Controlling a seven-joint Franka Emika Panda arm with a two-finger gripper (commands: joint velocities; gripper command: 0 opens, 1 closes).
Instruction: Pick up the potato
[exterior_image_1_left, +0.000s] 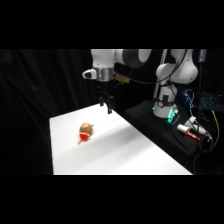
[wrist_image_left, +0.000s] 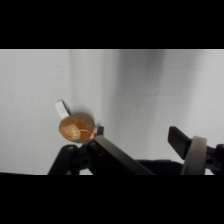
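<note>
White table (exterior_image_1_left: 145, 150) bears the potato (exterior_image_1_left: 86, 131); gripper (exterior_image_1_left: 106, 106) above, apparently spread apart.

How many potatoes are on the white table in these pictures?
1. The potato lies on the left part of the white table, with nothing holding it. The gripper hangs above the table's far edge, its fingers apart. In the wrist view the potato shows beside the fingers.

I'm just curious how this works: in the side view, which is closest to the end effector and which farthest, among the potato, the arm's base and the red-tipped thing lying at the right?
1. The potato, on the table below-left of the end effector.
2. The arm's base, to its right.
3. The red-tipped thing, far right, off the table.
</note>
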